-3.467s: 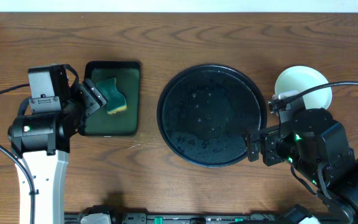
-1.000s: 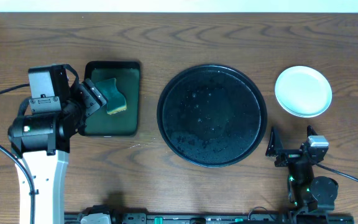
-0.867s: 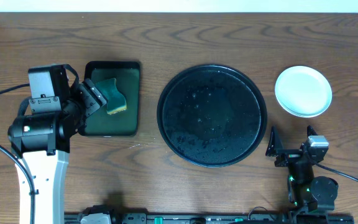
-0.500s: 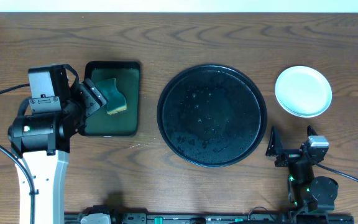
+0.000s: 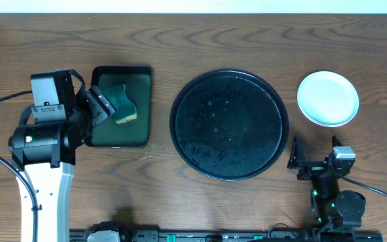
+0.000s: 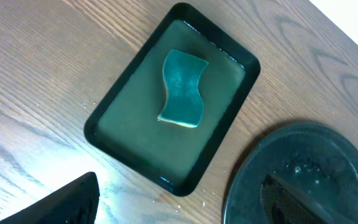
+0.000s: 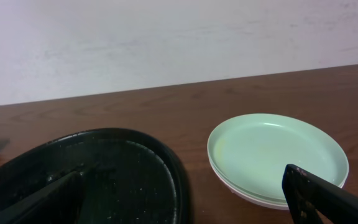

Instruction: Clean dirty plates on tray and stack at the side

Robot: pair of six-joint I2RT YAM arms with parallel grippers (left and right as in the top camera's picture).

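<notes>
Brown wooden tabletop is carrying it all; the left gripper (image 5: 98, 107) is hovering, fingers spread, beside the sponge (image 5: 121, 103) in the green tray (image 5: 140, 131); the black tray (image 5: 182, 121) is sitting wet and bare; the plates (image 5: 328, 99) are resting stacked beyond the right gripper (image 5: 314, 154), the nearer one, fingers spread wide; seconds earlier that arm was reaching beside the stack, and now it is sitting pulled back.

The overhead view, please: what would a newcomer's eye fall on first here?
The large round black tray dominates mid-frame, glossy and speckled, with no plate on it. Right of it, pale mint plates sit stacked off the tray; left of it, a teal sponge lies in a dark-green rectangular tray.
</notes>
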